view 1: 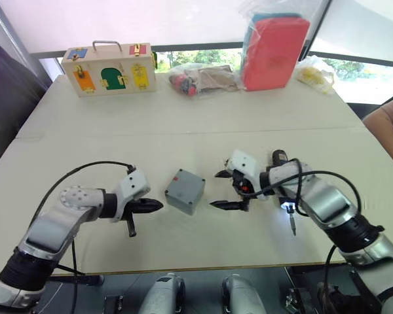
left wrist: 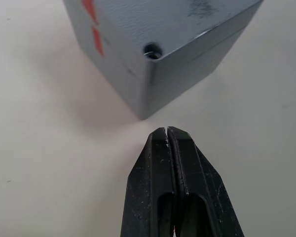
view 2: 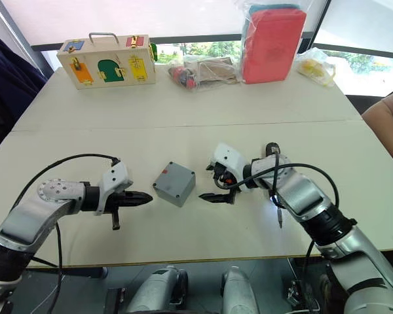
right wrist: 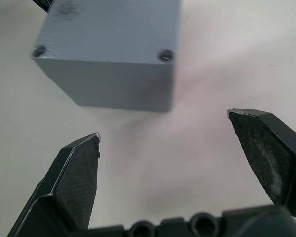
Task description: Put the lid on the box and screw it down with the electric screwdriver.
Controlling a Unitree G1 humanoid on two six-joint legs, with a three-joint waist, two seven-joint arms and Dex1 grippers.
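- Left eye view puts the box (view 1: 185,191) at centre frame on the bench (view 1: 85,124), with the lid (right wrist: 111,27) already seated on top; the seam between them runs around the grey body in the left wrist view
- Your left gripper (view 1: 150,206) sits just left of the box at mid-frame, its jaws pressed together on nothing, tip aimed at the near corner but not touching it
- Your right gripper (view 1: 224,190) sits just right of the box with its jaws spread wide and empty; the right wrist view shows the box ahead and off to the left
- The electric screwdriver (view 1: 283,190) lies on the bench beneath the right forearm at right of centre, light on, bit pointing along the bench towards its front edge
- My read: placing is done and the screwing down is what remains. The corner holes (right wrist: 165,55) look dark; whether screws sit in them is too small to judge
- To do this step well, steady the box first: rest the left jaws against its side so it cannot spin under torque
- Bring the bit straight down over one hole, vertical, before spinning
- Check the lid's edges are flush all round; a skewed lid would likely cross-thread
- Work opposite corners in turn, snug and not hard
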